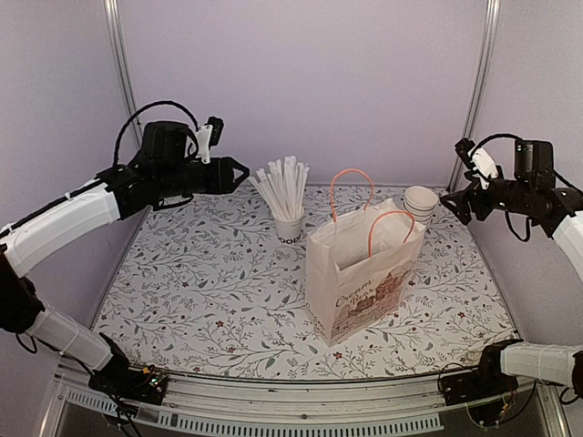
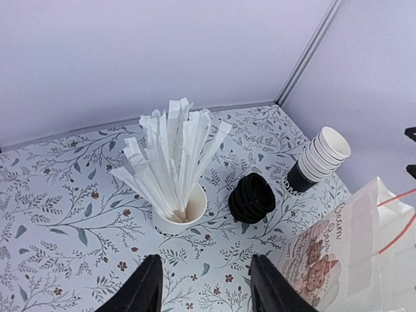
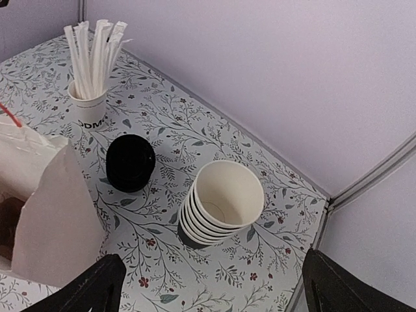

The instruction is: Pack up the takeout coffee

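The left fingers (image 2: 143,289) and right fingers (image 3: 97,286) hang parted, empty, over the leaf-printed table (image 1: 182,273). Right of the left fingers stands an orange-handled white paper bag (image 1: 364,273), something dark brown inside; ahead, ridged round black lids (image 2: 251,198). The takeout coffee seems to be in the bag.

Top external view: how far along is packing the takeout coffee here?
A dark drink already seems to be in the bag. The paper bag stands open, its inside partly hidden. No lidded cup shows outside it: the cup stack is lidless, with what looks like a stack of black lids beside it. The left gripper and right gripper hang open and empty, so nothing is in hand. Left: add a straw to the bag.
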`<state>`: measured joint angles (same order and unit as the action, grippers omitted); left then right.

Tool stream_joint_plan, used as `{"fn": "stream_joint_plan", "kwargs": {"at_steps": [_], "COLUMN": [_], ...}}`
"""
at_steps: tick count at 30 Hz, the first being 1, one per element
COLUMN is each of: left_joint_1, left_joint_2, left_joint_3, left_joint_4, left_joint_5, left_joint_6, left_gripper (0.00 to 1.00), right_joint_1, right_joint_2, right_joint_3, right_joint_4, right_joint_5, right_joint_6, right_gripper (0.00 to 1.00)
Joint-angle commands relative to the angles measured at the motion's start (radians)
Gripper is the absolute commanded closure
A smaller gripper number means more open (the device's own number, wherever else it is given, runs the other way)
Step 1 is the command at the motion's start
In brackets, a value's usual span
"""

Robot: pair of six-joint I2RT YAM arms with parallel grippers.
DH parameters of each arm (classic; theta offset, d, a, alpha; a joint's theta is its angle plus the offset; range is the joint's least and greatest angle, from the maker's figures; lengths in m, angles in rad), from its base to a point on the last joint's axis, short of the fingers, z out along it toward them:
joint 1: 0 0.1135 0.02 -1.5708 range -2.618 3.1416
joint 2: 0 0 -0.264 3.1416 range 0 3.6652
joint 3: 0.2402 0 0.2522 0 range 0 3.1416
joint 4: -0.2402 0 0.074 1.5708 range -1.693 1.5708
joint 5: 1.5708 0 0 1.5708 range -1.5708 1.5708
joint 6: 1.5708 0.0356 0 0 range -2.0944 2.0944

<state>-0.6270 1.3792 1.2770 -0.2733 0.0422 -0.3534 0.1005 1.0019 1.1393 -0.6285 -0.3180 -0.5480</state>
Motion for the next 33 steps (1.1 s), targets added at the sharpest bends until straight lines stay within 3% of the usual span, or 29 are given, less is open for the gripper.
{"fn": "stream_joint_plan", "kwargs": {"at_steps": [1, 3, 7, 12, 27, 33], "left_joint_1": [0.044, 0.062, 0.075, 0.076, 0.076, 0.074], "left_joint_2": [0.067, 0.117, 0.221, 0.336, 0.503, 0.520], "left_joint_3": [-0.005, 0.022, 0.087, 0.165, 0.308, 0.347], "left_joint_4": [0.132, 0.149, 0.161, 0.172, 0.134, 0.087], "left_joint_5": [0.078, 0.095, 0.132, 0.165, 0.058, 0.015], "left_joint_6": [-0.090, -0.103, -0.111, -0.125, -0.179, -0.176], "left_gripper": [0.55, 0.60, 0.67, 0.67, 0.90, 0.93], "right_joint_1": [-0.085, -0.231, -0.351, -0.360, -0.360, -0.361], "right_joint_2": [-0.017, -0.034, -0.038, -0.094, -0.115, -0.121], "right_joint_3": [-0.130, -0.181, -0.258, -0.382, -0.417, -0.421], "right_joint_4": [0.252, 0.305, 0.336, 0.404, 0.415, 0.411], "right_joint_5": [0.050, 0.024, -0.136, -0.227, -0.285, -0.313], "right_joint_6": [0.232, 0.284, 0.349, 0.339, 0.324, 0.321], "right_gripper": [0.01, 0.04, 0.06, 0.07, 0.08, 0.08]}}
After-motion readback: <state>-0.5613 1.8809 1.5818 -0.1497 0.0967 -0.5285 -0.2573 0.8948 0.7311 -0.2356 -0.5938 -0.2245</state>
